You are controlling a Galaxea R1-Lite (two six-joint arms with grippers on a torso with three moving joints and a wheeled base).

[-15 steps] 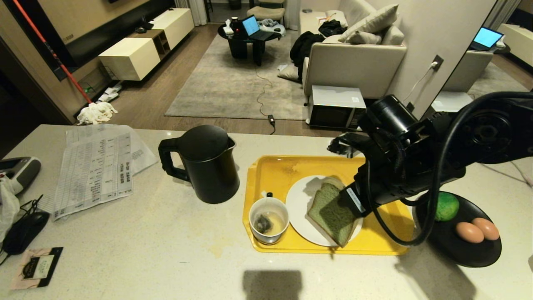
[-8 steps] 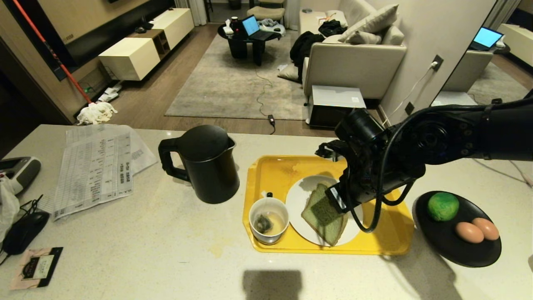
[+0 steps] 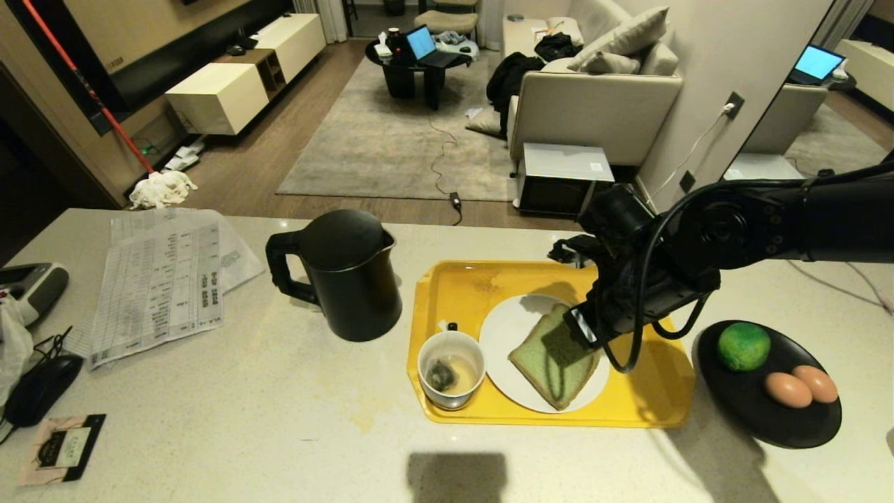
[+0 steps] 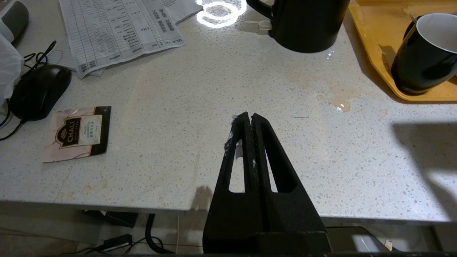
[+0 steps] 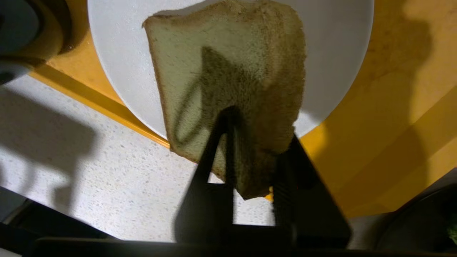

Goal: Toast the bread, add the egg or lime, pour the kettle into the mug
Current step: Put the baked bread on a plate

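Bread (image 3: 555, 356) lies flat on the white plate (image 3: 503, 332) in the yellow tray (image 3: 447, 283), apparently set there for topping, with the right gripper (image 5: 255, 142) parted around 1 edge, gripping nothing.

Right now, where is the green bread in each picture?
Head view: the bread lies on the white plate, right of the mug.
Left wrist view: not in it.
Right wrist view: bread fills the middle.
Shared landmark: the yellow tray.
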